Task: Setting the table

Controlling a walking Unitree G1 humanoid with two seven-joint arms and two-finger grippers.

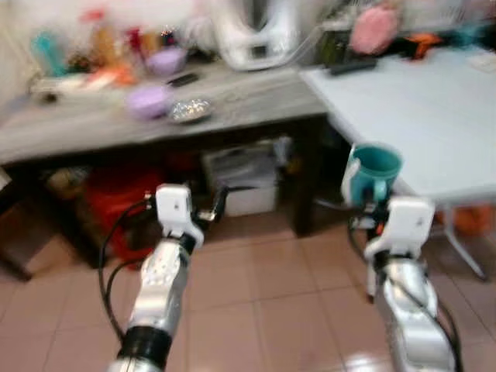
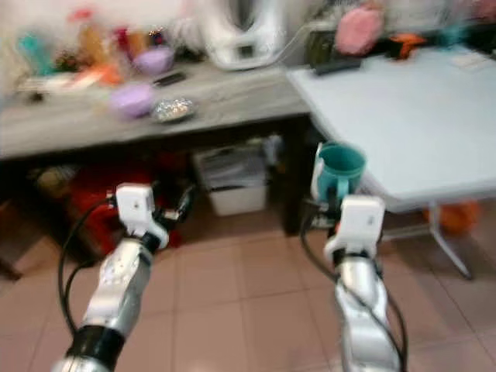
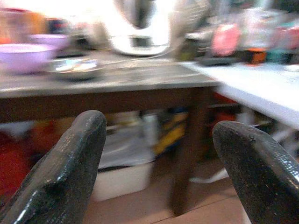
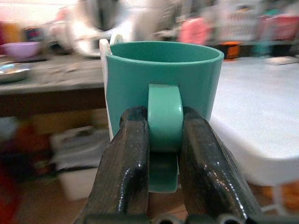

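My right gripper (image 4: 163, 149) is shut on the handle of a teal mug (image 1: 374, 170), held upright in the air just in front of the near corner of the white table (image 1: 434, 116). In the right wrist view the mug (image 4: 161, 74) stands above the two black fingers (image 4: 126, 158) that clamp its handle. My left gripper (image 1: 219, 203) is open with nothing between its fingers, raised in front of the grey wooden bench (image 1: 93, 124); its two fingers (image 3: 70, 168) stand wide apart in the left wrist view.
The grey bench carries purple bowls (image 1: 149, 101), a shiny metal dish (image 1: 191, 111), bottles and a white appliance (image 1: 256, 31). Under it sit a white bin (image 1: 244, 182) and a red stool (image 1: 116, 205). Pink and orange items lie at the white table's far edge. The floor is pink tile.
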